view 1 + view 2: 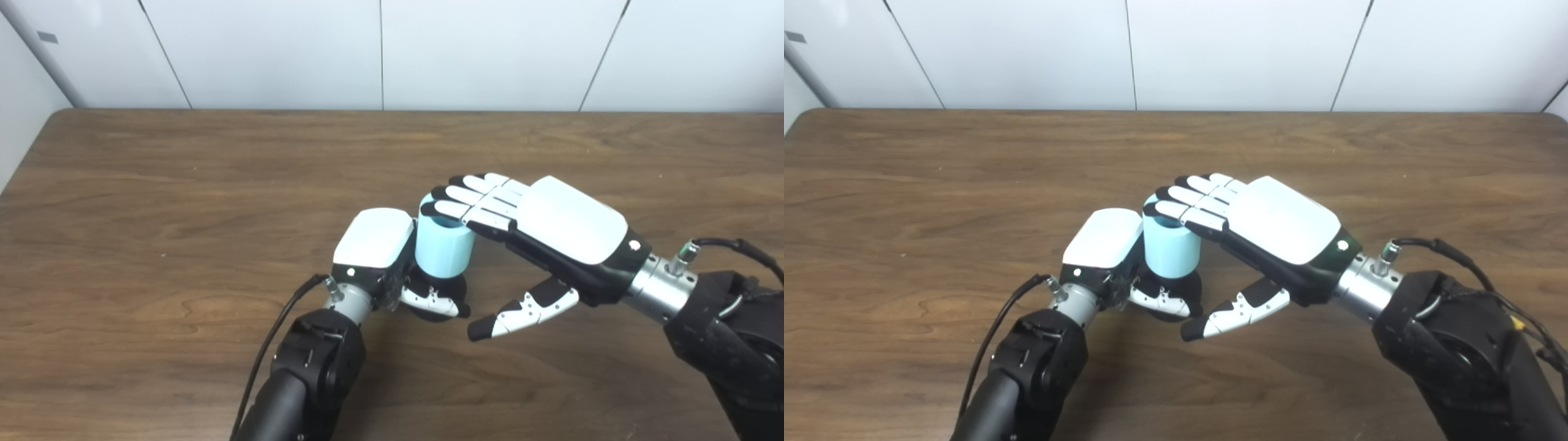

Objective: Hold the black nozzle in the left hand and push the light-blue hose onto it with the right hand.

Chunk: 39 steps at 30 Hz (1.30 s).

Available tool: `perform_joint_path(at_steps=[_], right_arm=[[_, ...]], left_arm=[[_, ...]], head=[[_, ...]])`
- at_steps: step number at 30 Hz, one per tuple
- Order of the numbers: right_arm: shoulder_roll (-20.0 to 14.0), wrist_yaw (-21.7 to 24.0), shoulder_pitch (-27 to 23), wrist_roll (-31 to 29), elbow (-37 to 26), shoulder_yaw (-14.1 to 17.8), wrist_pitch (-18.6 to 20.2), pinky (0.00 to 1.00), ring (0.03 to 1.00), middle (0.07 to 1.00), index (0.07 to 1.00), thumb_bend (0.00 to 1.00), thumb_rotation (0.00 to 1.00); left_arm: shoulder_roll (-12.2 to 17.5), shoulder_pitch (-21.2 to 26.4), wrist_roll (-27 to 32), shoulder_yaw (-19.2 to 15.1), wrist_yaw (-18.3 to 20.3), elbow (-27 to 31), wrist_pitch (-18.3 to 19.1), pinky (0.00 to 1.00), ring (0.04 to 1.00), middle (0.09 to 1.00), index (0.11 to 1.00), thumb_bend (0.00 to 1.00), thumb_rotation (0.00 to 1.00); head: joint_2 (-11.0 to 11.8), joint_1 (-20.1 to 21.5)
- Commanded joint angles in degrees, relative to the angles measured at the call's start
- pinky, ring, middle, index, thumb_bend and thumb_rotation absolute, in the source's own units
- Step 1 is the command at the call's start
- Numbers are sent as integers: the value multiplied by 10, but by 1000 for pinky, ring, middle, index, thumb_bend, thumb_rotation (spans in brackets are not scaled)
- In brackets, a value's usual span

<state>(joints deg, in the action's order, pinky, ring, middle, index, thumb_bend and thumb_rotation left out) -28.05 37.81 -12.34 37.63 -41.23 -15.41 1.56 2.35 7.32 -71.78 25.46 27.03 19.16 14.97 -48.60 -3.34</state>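
bright, even overhead light, soft shadows on the table (153,202), slightly soft focus.

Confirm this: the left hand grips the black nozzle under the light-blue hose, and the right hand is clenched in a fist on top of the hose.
Not quite. The right hand is open, its fingers laid flat across the hose top, as the left eye view shows. The left hand does grip the black nozzle.

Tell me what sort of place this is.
Probably a lab or test room, not a home: a bare wooden table against plain white wall panels, with only the left hand, right hand, black nozzle and light-blue hose.
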Motion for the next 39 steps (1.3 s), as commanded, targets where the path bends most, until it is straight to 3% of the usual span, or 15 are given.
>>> perform_joint_path(at_steps=[1, 39], right_arm=[[-20, 34, 18, 12, 24, -16, -6, 931, 955, 927, 880, 597, 852], [-27, 37, 35, 13, 20, -28, 9, 915, 946, 925, 885, 600, 827]], left_arm=[[6, -2, -6, -1, 19, 5, 2, 852, 682, 525, 464, 521, 0], [4, -3, -13, 2, 27, 8, 2, 847, 685, 527, 464, 521, 0]], head=[[-1, -1], [-9, -2]])
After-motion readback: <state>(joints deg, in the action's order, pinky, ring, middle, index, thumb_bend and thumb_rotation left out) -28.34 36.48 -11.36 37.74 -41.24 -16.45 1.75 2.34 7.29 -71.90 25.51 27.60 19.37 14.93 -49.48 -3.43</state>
